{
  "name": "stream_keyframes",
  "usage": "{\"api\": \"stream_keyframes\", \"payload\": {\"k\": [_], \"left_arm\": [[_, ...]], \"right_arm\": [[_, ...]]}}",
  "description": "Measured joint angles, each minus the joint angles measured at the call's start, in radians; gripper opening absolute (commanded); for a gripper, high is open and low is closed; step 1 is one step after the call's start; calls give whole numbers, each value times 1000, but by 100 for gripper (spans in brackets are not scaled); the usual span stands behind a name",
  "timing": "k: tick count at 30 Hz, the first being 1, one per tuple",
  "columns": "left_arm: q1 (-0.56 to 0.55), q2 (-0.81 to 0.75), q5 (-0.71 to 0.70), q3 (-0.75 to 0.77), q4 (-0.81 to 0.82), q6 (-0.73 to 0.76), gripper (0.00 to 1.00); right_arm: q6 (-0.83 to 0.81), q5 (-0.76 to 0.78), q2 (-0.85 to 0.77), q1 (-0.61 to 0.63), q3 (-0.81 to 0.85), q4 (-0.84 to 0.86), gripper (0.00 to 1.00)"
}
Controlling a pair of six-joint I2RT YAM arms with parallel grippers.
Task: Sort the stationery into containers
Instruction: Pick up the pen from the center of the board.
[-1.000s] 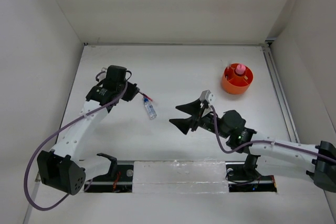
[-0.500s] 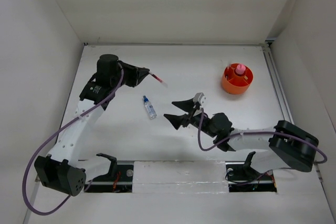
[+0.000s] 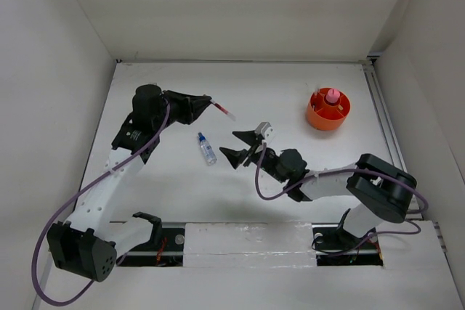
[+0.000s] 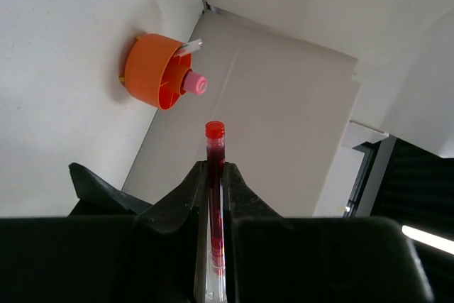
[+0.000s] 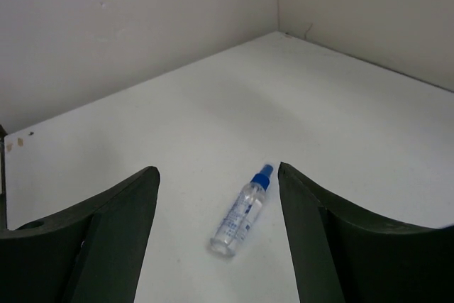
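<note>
Inside orange tub (image 3: 325,123): pink-capped cylinder (image 3: 332,95), done. Clamped in left gripper (image 3: 205,101): red-capped tube (image 3: 221,111) (midair, undelivered). Ahead of right gripper (image 3: 227,143), jaws wide apart: bottle (image 3: 208,149), untouched.

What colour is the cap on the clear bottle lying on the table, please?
Blue; the bottle cap shows best in the right wrist view.

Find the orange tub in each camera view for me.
Top external: orange tub at right, toward the far edge.
Left wrist: orange tub upper left, beyond the gripped red-capped tube.
Right wrist: not in it.
Shared landmark: the pink-capped cylinder standing in it.
</note>
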Motion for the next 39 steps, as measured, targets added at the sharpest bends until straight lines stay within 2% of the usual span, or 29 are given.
{"api": "stream_keyframes", "payload": {"k": [7, 13, 26, 39], "left_arm": [[0, 1, 40, -34, 49, -42, 0], [0, 5, 71, -34, 95, -74, 0], [-34, 18, 71, -34, 134, -109, 0], [-34, 31, 81, -50, 178, -139, 0]], "right_arm": [[-60, -14, -33, -5, 26, 7, 74], [-109, -10, -89, -6, 31, 10, 70], [-214, -44, -131, -6, 128, 29, 49], [-281, -38, -127, -6, 172, 26, 45]]}}
